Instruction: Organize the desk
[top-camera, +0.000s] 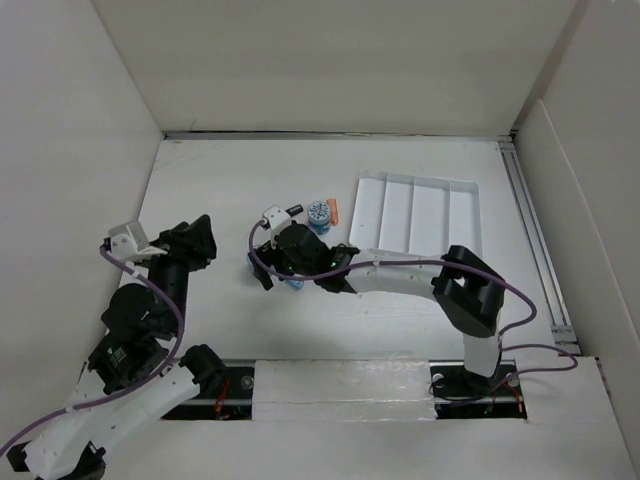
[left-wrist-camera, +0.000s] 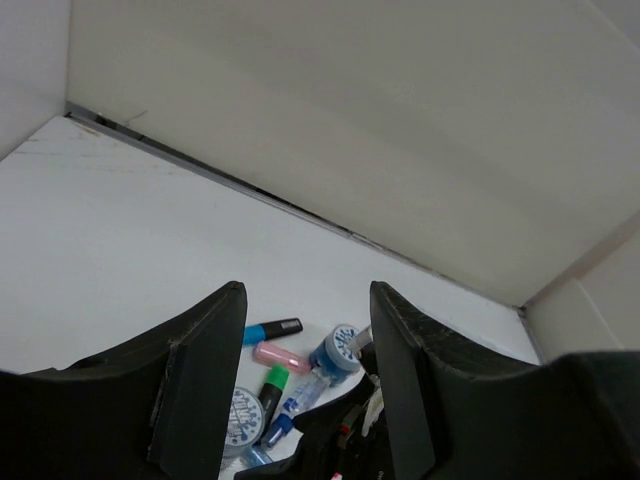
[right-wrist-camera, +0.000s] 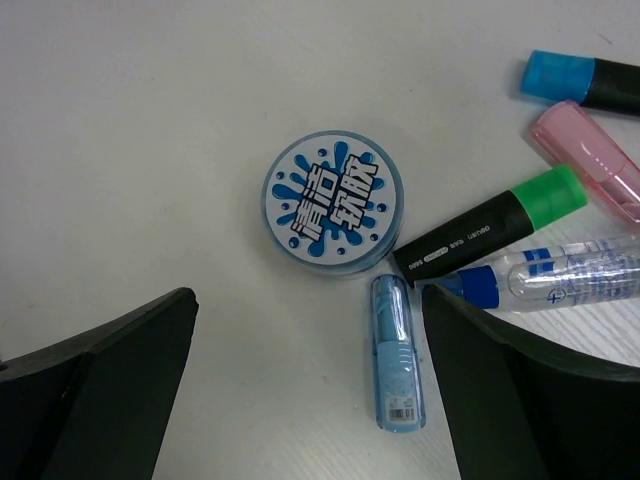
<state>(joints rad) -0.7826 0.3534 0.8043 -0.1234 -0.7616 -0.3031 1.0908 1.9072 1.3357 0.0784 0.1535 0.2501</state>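
Note:
On the white desk (top-camera: 220, 180) lies a cluster of stationery. My right gripper (right-wrist-camera: 308, 300) hangs open just above it. Between its fingers I see bare desk and a light-blue case (right-wrist-camera: 397, 350) close to the right finger. A round tin with a blue splash label (right-wrist-camera: 333, 198) sits just beyond. To the right lie a green-capped marker (right-wrist-camera: 490, 225), a clear glue pen (right-wrist-camera: 545, 280), a pink case (right-wrist-camera: 590, 160) and a blue-capped marker (right-wrist-camera: 585, 82). A second round tin (top-camera: 319, 214) stands further back. My left gripper (top-camera: 208, 243) is raised off to the left, jaws apart and holding nothing.
A white compartmented tray (top-camera: 415, 215) lies at the back right, just beyond the cluster. A small orange thing (top-camera: 335, 212) lies beside the far tin. White wall panels close the desk in on three sides. The right arm (top-camera: 400, 275) stretches across the middle.

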